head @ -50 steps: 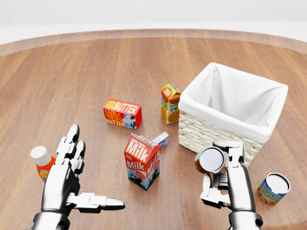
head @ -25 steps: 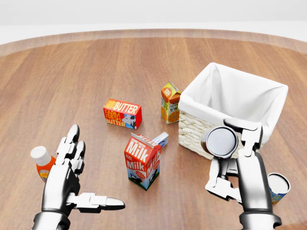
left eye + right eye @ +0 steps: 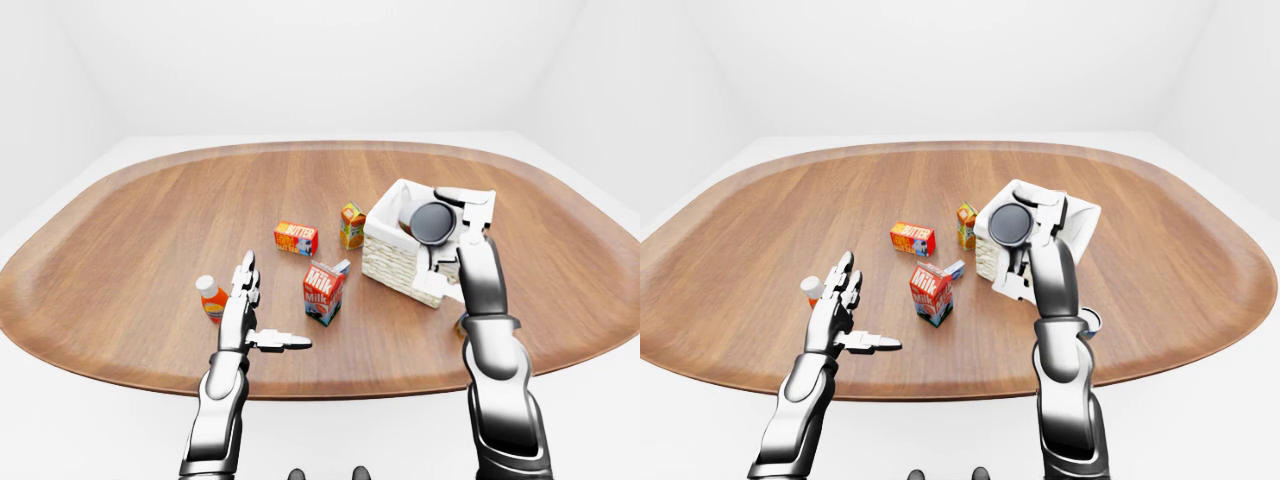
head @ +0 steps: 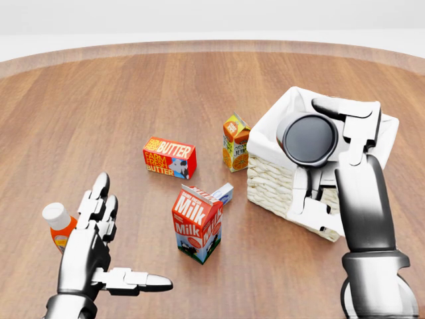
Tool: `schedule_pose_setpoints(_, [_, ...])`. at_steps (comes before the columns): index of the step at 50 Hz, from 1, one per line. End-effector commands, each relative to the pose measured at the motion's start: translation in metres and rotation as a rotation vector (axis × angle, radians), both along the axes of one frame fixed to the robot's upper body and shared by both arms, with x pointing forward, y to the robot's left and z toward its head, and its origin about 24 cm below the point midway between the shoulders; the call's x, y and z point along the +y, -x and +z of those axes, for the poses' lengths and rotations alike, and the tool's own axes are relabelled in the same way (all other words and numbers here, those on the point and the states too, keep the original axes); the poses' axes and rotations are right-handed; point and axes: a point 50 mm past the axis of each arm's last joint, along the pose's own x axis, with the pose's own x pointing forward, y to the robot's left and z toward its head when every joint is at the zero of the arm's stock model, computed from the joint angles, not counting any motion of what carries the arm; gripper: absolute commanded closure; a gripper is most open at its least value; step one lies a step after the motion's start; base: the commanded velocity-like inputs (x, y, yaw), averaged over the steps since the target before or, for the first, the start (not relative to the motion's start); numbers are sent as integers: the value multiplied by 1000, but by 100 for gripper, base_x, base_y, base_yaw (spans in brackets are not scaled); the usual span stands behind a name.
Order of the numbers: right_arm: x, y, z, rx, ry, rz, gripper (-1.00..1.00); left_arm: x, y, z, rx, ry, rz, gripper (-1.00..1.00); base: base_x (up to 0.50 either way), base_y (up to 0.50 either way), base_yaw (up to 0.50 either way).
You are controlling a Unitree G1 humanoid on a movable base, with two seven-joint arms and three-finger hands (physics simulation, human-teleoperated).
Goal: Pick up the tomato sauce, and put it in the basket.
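While it is held up in the air, the round tomato sauce can with the dark metal end [image 4: 309,139] sits in the silver right hand [image 4: 345,156], whose fingers [image 4: 346,108] are wrapped round it. In the head view the can hangs over the near left wall of the square woven basket with the white cloth lining [image 4: 277,174], with its flat end facing the camera.

The basket stands on the brown wooden counter [image 4: 133,100]. There is one basket. Just to its left stands one small orange juice carton [image 4: 236,143]. Further left lies one red and yellow butter box [image 4: 170,157]. Below them stands one red milk carton [image 4: 197,224]. One orange bottle with a white cap [image 4: 58,224] stands at the lower left.

The silver left hand [image 4: 93,249] hovers flat beside the bottle, fingers spread wide and holding nothing. In the right-eye view, one more can [image 3: 1090,321] peeks out behind the right arm.
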Motion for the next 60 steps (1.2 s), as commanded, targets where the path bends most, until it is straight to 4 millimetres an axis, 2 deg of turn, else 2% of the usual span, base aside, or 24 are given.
schedule_pose_setpoints(1, [-4, -26, 21, -62, 36, 1, 100, 0, 0, 1, -2, 1, 0, -100, 0, 0, 0])
schedule_pose_setpoints(9, [-7, -55, 30, -58, 61, -14, 100, 0, 0, 2, -3, 2, 1, -100, 0, 0, 0])
schedule_pose_setpoints(19, [-16, -91, 27, 12, 67, -69, 100, 0, 0, 2, -5, 3, 0, -100, 0, 0, 0])
schedule_pose_setpoints(26, [-22, -107, 36, 17, 71, -97, 100, 0, 0, 3, -5, 3, 1, -100, 0, 0, 0])
schedule_pose_setpoints(31, [-29, -121, 32, 60, 67, -137, 100, 1, 0, 2, -5, 4, 1, -100, 0, 0, 0])
schedule_pose_setpoints(41, [-36, -135, 34, 82, 63, -162, 100, 1, 0, 3, -6, 5, 2, -100, 0, 0, 0])
schedule_pose_setpoints(51, [-52, -156, 16, 143, 43, -201, 100, 1, 0, 2, -7, 6, 3, -100, 0, 0, 0])
schedule_pose_setpoints(60, [-70, -167, -8, 297, 29, -309, 100, 1, 0, 2, -7, 6, 3, -100, 0, 0, 0])
